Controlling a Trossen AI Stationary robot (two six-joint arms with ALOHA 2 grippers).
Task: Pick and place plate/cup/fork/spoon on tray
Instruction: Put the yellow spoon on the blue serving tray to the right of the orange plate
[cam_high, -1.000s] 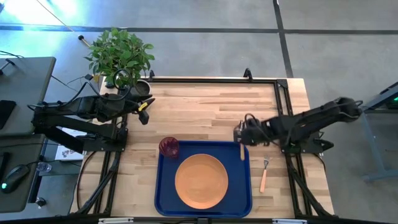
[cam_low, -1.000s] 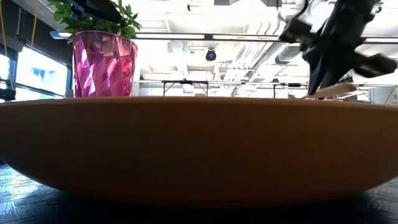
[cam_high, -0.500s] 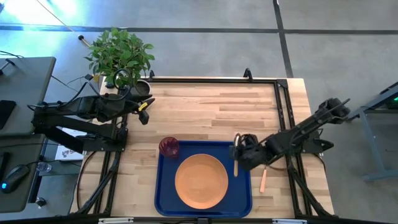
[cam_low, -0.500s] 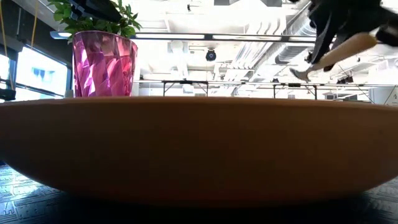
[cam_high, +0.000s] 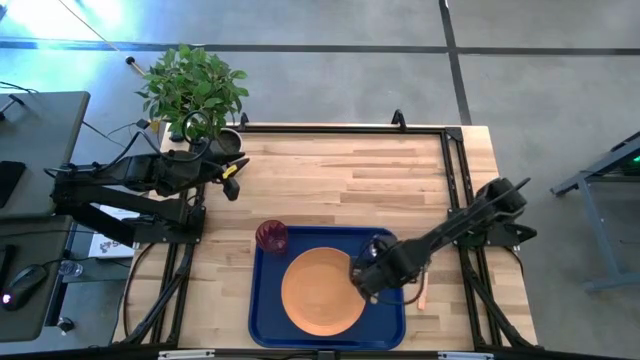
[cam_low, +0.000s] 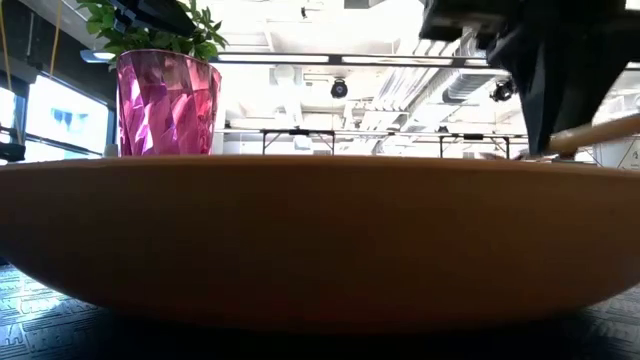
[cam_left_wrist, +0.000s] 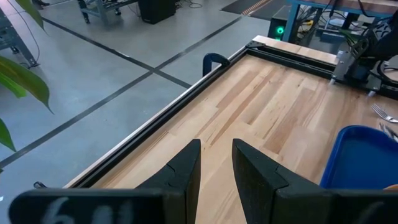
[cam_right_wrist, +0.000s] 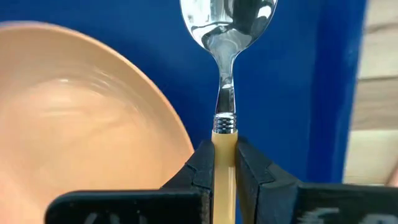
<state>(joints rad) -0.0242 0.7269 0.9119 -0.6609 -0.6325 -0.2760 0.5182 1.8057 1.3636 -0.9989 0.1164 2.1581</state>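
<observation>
The blue tray (cam_high: 262, 300) lies at the table's near middle. The orange plate (cam_high: 320, 292) rests on it, and the dark-red cup (cam_high: 271, 237) stands on its far left corner. My right gripper (cam_high: 362, 280) is low over the tray at the plate's right rim, shut on the spoon (cam_right_wrist: 226, 37). The spoon's silver bowl (cam_right_wrist: 227, 15) is over the blue tray floor beside the plate (cam_right_wrist: 81, 112). The fork (cam_high: 423, 289) lies on the wood right of the tray. My left gripper (cam_left_wrist: 216, 163) is open and empty at the table's far left. My right gripper pinches the spoon's yellowish handle (cam_right_wrist: 224, 140) between its two fingers (cam_right_wrist: 202, 165), close to the metal neck. The fingers point down across the spoon, which sticks out past them, bowl first. The handle's free end (cam_low: 600, 133) shows almost level behind the gripper. Whether the bowl touches the tray, I cannot tell.
A potted plant (cam_high: 193, 85) stands at the table's far left corner, close to the left arm. A black frame (cam_high: 340, 128) runs along the table's far and right edges. Bare tray floor (cam_right_wrist: 292, 93) lies between the plate and the tray's right rim.
My right gripper has gone toward the table's near edge and left, from past the tray's far right corner to the plate's right rim, and down. It carries the spoon.
</observation>
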